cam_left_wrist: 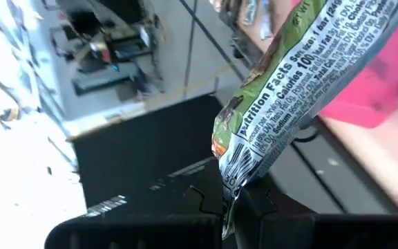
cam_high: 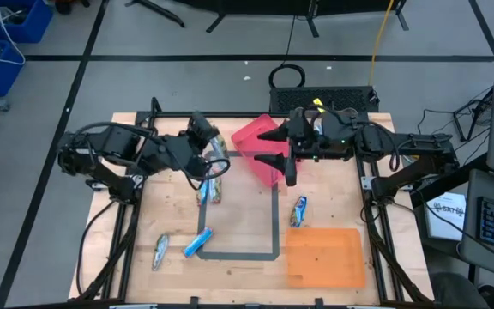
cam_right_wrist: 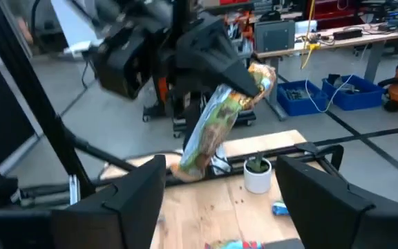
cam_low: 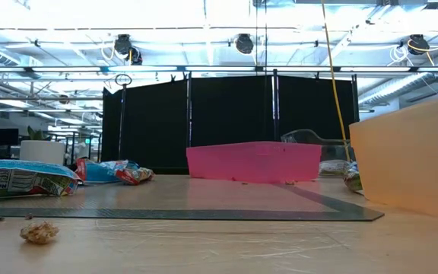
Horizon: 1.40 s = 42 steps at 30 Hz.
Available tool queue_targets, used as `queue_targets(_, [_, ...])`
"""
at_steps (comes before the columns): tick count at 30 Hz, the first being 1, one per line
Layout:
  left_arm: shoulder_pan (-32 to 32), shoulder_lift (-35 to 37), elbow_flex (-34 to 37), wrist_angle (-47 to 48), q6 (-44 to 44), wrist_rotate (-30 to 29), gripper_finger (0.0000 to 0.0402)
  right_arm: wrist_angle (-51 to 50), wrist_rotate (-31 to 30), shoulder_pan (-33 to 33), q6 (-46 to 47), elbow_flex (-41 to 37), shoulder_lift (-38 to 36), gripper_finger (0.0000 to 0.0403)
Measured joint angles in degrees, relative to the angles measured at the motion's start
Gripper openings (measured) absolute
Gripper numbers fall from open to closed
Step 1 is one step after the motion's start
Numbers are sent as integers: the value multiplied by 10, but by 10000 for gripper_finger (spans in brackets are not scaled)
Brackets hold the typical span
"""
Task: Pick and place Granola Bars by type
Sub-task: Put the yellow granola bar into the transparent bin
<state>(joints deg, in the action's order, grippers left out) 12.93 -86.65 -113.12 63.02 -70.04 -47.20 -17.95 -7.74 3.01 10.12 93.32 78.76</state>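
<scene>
Plywood table: my left hand pinches a green foil-wrapped granola bar by its crimped end; light, crinkly, slippery. Right hand wide, empty, over the pink bin.

The wooden table carries granola bars, pink bin, orange bin.

Robotics lab; black partition panels

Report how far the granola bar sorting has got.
Done: cannot tell, neither bin's inside shows sorted bars. In hand: the left gripper holds a green-wrapped bar aloft; the right gripper hangs open over the pink bin. Left: five bars on the table; orange bin.
</scene>
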Motion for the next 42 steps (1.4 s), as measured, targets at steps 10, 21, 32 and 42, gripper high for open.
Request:
queue_targets(10, [-4, 0, 0, -98, -216, 2, 12, 21, -59, -23, 44, 0, 15, 269])
queue_targets(21, [-33, 0, 0, -123, -375, 2, 9, 102, -69, -34, 42, 0, 54, 268])
queue_targets(32, [-33, -25, 0, -199, -449, 24, 9, 152, -12, -38, 42, 0, 75, 267])
queue_targets(42, [-39, -51, 1, -232, -480, 33, 9, 159, 4, -38, 61, -3, 74, 267])
